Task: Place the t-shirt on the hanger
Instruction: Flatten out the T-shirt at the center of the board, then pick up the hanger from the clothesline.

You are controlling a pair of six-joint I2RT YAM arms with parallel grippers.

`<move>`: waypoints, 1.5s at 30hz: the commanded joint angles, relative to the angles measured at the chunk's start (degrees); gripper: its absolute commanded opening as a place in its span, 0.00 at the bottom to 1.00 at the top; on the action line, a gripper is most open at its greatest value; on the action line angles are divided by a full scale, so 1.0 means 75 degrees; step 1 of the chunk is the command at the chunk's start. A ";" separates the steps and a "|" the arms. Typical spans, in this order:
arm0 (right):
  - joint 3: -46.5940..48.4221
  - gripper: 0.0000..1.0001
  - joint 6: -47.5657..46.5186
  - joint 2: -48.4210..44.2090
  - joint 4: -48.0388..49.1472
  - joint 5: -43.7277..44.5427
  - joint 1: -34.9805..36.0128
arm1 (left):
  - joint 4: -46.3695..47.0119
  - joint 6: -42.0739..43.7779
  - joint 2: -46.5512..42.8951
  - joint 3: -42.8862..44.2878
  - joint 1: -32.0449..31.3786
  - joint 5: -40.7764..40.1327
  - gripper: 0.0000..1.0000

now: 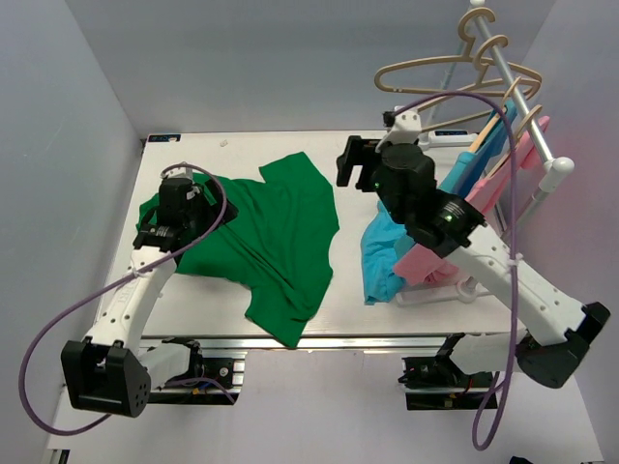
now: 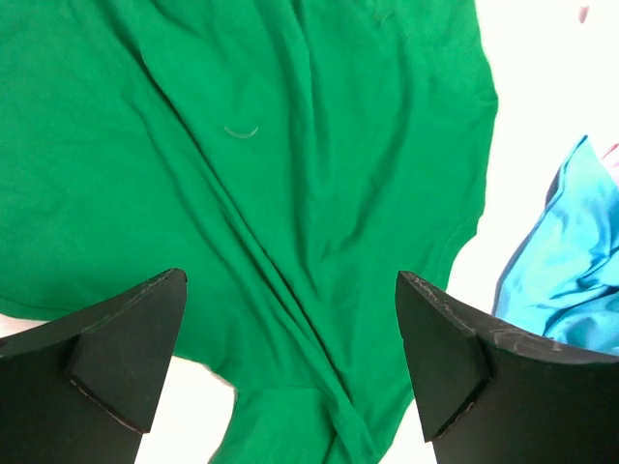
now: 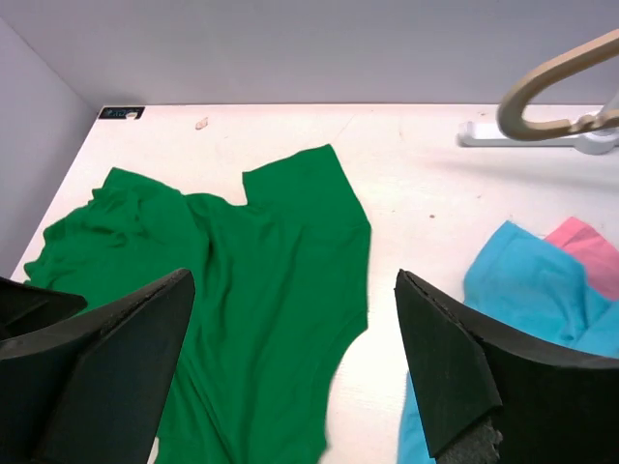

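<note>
The green t-shirt (image 1: 276, 232) lies crumpled and partly spread on the white table, left of centre. My left gripper (image 1: 184, 208) hovers over its left part, open and empty; in the left wrist view its jaws (image 2: 290, 358) stand wide over folds of the t-shirt (image 2: 290, 174). My right gripper (image 1: 350, 159) is raised above the table's far middle, open and empty (image 3: 295, 367), looking down on the t-shirt (image 3: 242, 280). A beige hanger (image 1: 450, 70) hangs bare on the rack at the far right; a hanger's rounded end shows in the right wrist view.
A slanted white rack (image 1: 527, 116) at the right carries several hangers. A light blue garment (image 1: 387, 251) and a pink garment (image 1: 430, 263) hang from it onto the table. The rack's foot (image 3: 532, 135) lies at the far edge. Grey walls close in both sides.
</note>
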 commanded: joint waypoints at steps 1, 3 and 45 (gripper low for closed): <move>-0.0212 0.89 -0.0500 -0.0314 -0.0150 0.0246 0.0001 | 0.0035 -0.0010 -0.0585 0.0066 0.0046 -0.0012 0.98; -0.0574 0.89 -0.0325 -0.0548 0.0073 0.0292 0.0012 | -0.0024 -0.0103 -0.0772 0.0043 0.0046 -0.0294 0.98; 0.5845 0.85 -0.0230 0.4735 -0.1215 0.2869 -0.3937 | 0.1123 0.0634 0.0480 0.0078 0.0034 0.0714 0.98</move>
